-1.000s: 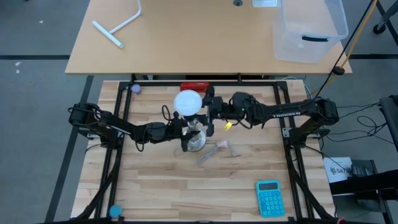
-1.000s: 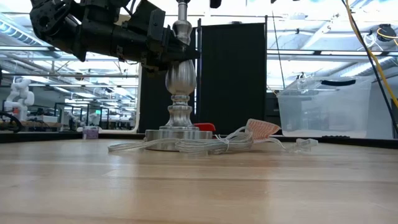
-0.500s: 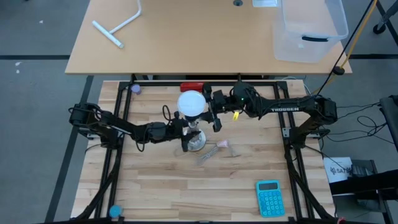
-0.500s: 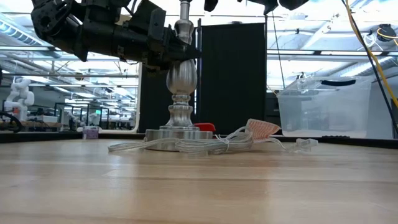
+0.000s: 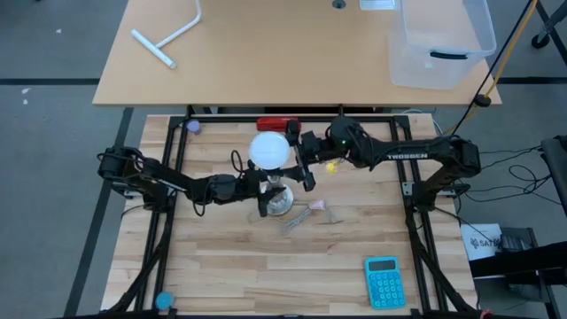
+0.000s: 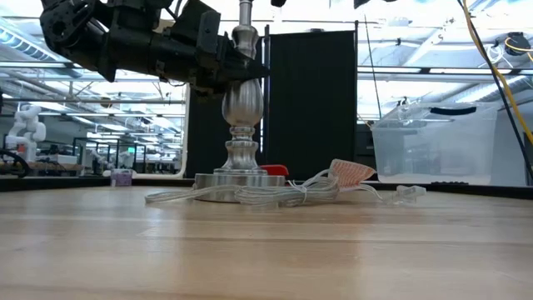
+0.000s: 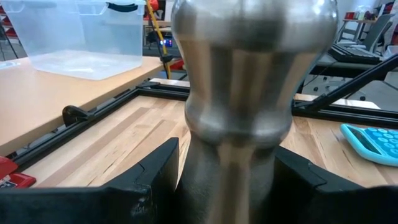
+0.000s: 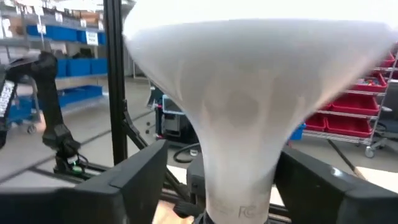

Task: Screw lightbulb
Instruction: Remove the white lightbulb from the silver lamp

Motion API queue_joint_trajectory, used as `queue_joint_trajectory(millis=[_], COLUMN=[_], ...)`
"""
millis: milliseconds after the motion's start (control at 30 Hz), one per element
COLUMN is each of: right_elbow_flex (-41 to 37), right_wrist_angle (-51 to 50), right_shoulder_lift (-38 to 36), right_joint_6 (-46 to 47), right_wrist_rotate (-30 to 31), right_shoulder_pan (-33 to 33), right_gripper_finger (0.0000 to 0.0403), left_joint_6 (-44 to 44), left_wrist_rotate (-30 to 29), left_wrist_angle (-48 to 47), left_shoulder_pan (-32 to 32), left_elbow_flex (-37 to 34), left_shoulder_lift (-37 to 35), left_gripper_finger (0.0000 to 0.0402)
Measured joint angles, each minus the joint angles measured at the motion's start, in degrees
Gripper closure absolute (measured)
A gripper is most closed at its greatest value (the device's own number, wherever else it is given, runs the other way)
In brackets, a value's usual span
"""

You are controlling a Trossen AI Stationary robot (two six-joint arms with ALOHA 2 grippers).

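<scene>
The white lightbulb (image 5: pixel 270 149) stands head up over the top of the silver lamp stand (image 6: pixel 241 100). The stand rests on its round foot (image 6: pixel 237 178) mid-table. The bulb's screw base is hidden. My right gripper (image 5: pixel 299 159) is open around the bulb, whose tapering neck (image 8: pixel 239 155) fills the right wrist view. My left gripper (image 5: pixel 264 189) is shut on the stand's stem, which shows large in the left wrist view (image 7: pixel 239 106). The stand's clear cord (image 6: pixel 275 195) lies coiled beside the foot. My left gripper pinches the stand's bulging silver stem (image 7: pixel 233 158) between its two fingers, level, from the table's left. The stand is upright with its foot on the table. My right gripper, open, has the bulb's narrow neck (image 8: pixel 236 186) below the head between its two fingers, level, from the table's right. The bulb is upright, head up, above the stand's top.
A small clear-pink piece (image 5: pixel 317 206) lies just right of the stand. A teal calculator (image 5: pixel 383 282) lies near the front right corner. A red object (image 5: pixel 276 123) sits at the far edge. A clear bin (image 5: pixel 440 40) stands on the far table.
My right gripper has turned about its wrist at the bulb, its fingers swinging round the bulb's neck. The bulb has stayed over the stand's top. My left gripper and the stand have kept still.
</scene>
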Motion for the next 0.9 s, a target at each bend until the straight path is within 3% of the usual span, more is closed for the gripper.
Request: queue_joint_trajectory(millis=[133, 433, 567, 733, 900], right_elbow_flex=[0.8, 1.1, 1.1, 1.1, 1.0], right_wrist_angle=[-4.2, -17.0, -22.9, -29.4, -32.4], right_shoulder_lift=[-1.7, -9.1, -11.3, -11.8, -11.5], right_joint_6=[-5.7, -15.1, -15.5, -16.7, -16.5], right_wrist_rotate=[2.8, 10.3, 11.0, 18.3, 18.9], right_shoulder_pan=[0.1, 0.4, 0.7, 1.8, 2.2], right_gripper_finger=[0.0113, 0.0111, 0.0111, 0.0120, 0.0134], left_joint_6=[-0.3, -0.7, -0.6, -0.5, -0.5], left_wrist_rotate=[0.0, 0.0, -0.1, -0.1, -0.1], left_wrist_angle=[0.0, 0.0, 0.0, 0.0, 0.0], left_shoulder_pan=[0.0, 0.0, 0.0, 0.0, 0.0], left_elbow_flex=[0.0, 0.0, 0.0, 0.0, 0.0], left_shoulder_lift=[0.0, 0.0, 0.0, 0.0, 0.0], left_gripper_finger=[0.0208, 0.0208, 0.0208, 0.0208, 0.0208])
